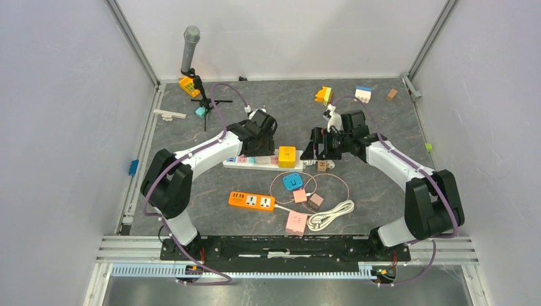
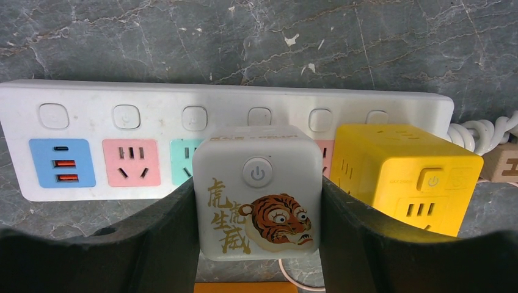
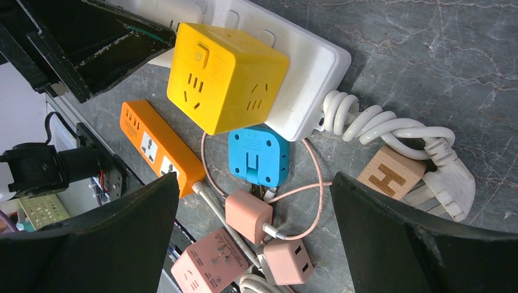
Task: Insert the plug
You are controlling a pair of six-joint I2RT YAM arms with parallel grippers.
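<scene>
The left gripper (image 2: 257, 204) is clamped on the white tiger cube (image 2: 256, 177), over the power strip (image 2: 153, 97) at its middle sockets; seating looks unfinished, prongs hidden; the yellow cube (image 2: 400, 174) seems plugged in; the right gripper (image 3: 256, 204) is spread, empty.

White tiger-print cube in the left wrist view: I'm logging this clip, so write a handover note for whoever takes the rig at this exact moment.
Left gripper: shut on the white tiger cube, gripping its two sides.
Right gripper: open and holding nothing, above the cord end of the white power strip.
Things: the tiger cube is over the strip's middle sockets. The yellow cube sits on the strip next to it, toward the cord end.
Done: the cube is picked up and brought to the strip.
Left: the pictures don't show whether its pins are seated. Check that, press it home if needed, then release.
</scene>
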